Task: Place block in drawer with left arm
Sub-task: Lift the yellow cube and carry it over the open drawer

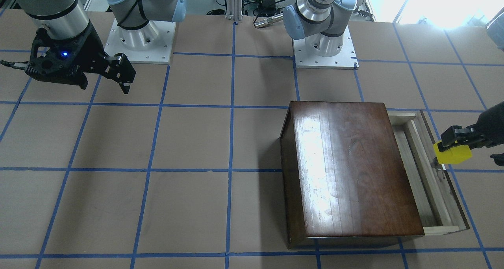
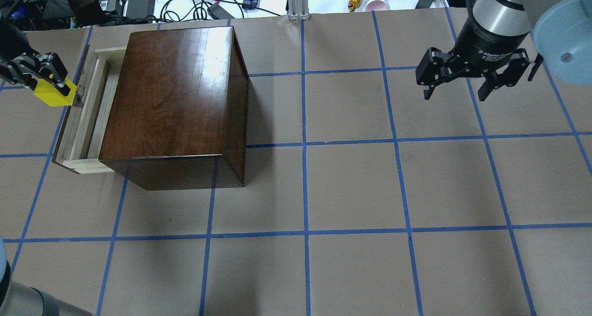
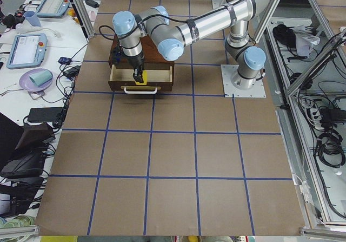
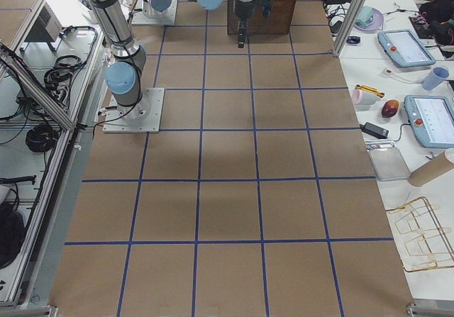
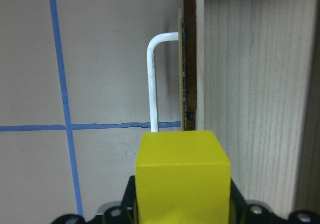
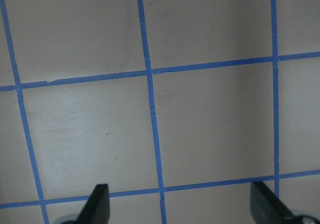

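While the drawer [image 2: 85,121] is drawn out of the wooden box [image 2: 175,98], its pale-wood floor is exposed. The block [image 2: 52,94] is pinched in the left pincer [image 2: 46,85] and held above the drawer's dark front and metal pull [image 5: 152,83], just outside the tray. The right pincer [image 2: 455,93] is spread above the table [image 2: 351,186], well apart.

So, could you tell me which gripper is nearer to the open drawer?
Left. The left gripper holds the yellow block right by the front edge of the drawer; the right gripper hangs open far across the table, beyond the wooden box.
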`<action>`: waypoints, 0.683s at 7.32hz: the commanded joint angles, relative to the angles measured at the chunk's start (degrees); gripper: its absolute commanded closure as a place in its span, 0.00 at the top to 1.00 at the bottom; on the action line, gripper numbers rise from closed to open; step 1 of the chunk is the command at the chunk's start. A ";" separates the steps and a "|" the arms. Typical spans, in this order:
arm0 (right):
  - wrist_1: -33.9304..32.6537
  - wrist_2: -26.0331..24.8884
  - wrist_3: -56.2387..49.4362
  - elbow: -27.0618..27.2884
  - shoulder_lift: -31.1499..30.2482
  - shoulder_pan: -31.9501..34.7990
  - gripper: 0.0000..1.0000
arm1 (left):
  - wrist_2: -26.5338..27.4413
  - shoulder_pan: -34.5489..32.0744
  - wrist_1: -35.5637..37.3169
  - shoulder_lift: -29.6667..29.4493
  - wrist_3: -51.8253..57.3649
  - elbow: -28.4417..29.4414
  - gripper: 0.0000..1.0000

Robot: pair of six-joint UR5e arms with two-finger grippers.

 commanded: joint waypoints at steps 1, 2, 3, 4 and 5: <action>0.00 0.00 0.00 0.00 -0.03 0.00 1.00 | -0.17 -2.93 0.12 -0.05 -4.87 -0.48 0.35; 0.00 0.00 0.00 0.00 -0.03 0.00 1.00 | -0.17 -3.11 0.47 -0.66 -5.24 -0.56 0.35; 0.00 0.00 0.00 0.00 -0.03 0.00 1.00 | -0.26 -3.20 0.56 -1.27 -7.59 -1.00 0.35; 0.00 0.00 0.00 0.00 -0.03 0.00 1.00 | -1.47 -3.29 1.17 -1.72 -8.75 -2.05 0.34; 0.00 -0.09 0.00 0.00 -0.03 0.00 1.00 | -1.92 -3.29 3.27 -1.98 -8.93 -3.10 0.34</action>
